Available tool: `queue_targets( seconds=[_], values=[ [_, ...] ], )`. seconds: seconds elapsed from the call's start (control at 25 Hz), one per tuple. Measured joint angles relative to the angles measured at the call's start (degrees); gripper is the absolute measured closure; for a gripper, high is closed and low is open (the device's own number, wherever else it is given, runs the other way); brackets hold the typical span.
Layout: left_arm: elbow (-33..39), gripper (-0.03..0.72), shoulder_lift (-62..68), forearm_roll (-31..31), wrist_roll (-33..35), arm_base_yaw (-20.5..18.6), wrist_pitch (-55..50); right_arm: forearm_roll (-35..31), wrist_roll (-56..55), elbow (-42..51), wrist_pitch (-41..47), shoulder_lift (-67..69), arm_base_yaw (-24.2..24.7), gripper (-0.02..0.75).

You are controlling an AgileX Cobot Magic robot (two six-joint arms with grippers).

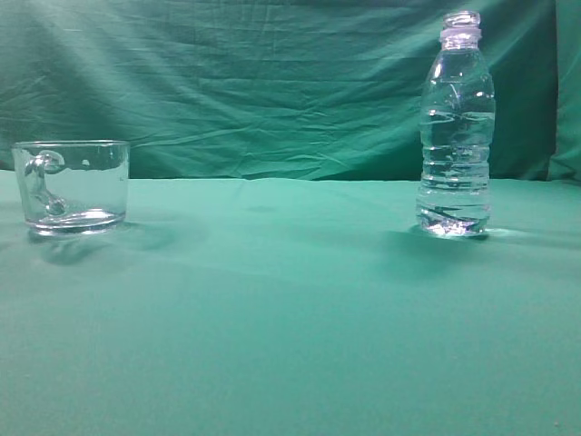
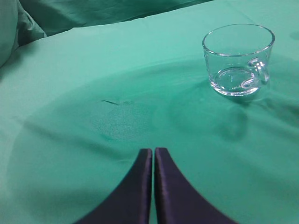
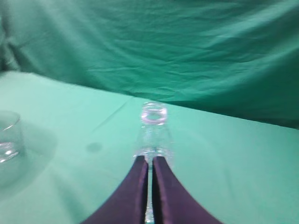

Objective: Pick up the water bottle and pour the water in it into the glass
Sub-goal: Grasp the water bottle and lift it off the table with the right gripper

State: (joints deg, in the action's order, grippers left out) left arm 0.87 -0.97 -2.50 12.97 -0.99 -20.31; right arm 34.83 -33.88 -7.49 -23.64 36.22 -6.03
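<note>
Both pincers are pinched nearly together, just a thin slit between the dark fingers, and neither one has anything in it. Left gripper shows up at the bottom of the left wrist view, hanging over bare green cloth, tips pointing toward a faint round patch on the fabric. Right gripper looks the same in its own wrist view, jaws narrow, and it's lined up with the water bottle, which stands well beyond the fingertips. The tips aren't touching the bottle, though the shot is blurry there.

From the exterior view no arms are visible at all. The water bottle stands upright on the right side of the table, no cap visible on its pale neck ring. It holds the water, filled high up the ribbed body going by the glints, but the exact surface line is tough to pick out. The glass sits upright way over on the left, well apart from the bottle, with its looped handle facing the camera and to the left.

In the left wrist view the glass is up in the top right, handle on its right side, well away from the fingers. It looks empty. A wrinkled green backdrop hangs behind the table.
</note>
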Motion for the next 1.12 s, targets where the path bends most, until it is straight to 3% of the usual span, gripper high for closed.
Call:
queue_targets(
  seconds=[0.12,0.2,0.24,0.28,0.44,0.6,0.68,1.12],
  values=[
    [0.00,0.688,0.00,0.00,0.00,0.00,0.00,9.53,-2.92,-2.15,-6.51,8.14,0.00,0.738],
    [0.00,0.688,0.00,0.00,0.00,0.00,0.00,11.15,-3.48,-3.53,-8.04,12.68,0.00,0.738],
    [0.00,0.688,0.00,0.00,0.00,0.00,0.00,11.41,-3.63,-4.25,-8.32,14.87,0.00,0.691],
    [0.00,0.688,0.00,0.00,0.00,0.00,0.00,11.66,-3.77,-4.95,-8.73,16.84,0.00,0.691],
    [0.00,0.688,0.00,0.00,0.00,0.00,0.00,12.20,-3.86,-7.40,-12.20,23.70,0.00,0.468],
    [0.00,0.688,0.00,0.00,0.00,0.00,0.00,12.18,-3.86,-9.56,-15.16,30.43,0.00,0.167],
    [0.00,0.688,0.00,0.00,0.00,0.00,0.00,11.23,-3.47,-10.54,-15.92,34.08,0.00,0.087],
    [0.00,0.688,0.00,0.00,0.00,0.00,0.00,5.09,2.00,-18.33,-22.29,53.17,0.00,0.095]
  ],
)
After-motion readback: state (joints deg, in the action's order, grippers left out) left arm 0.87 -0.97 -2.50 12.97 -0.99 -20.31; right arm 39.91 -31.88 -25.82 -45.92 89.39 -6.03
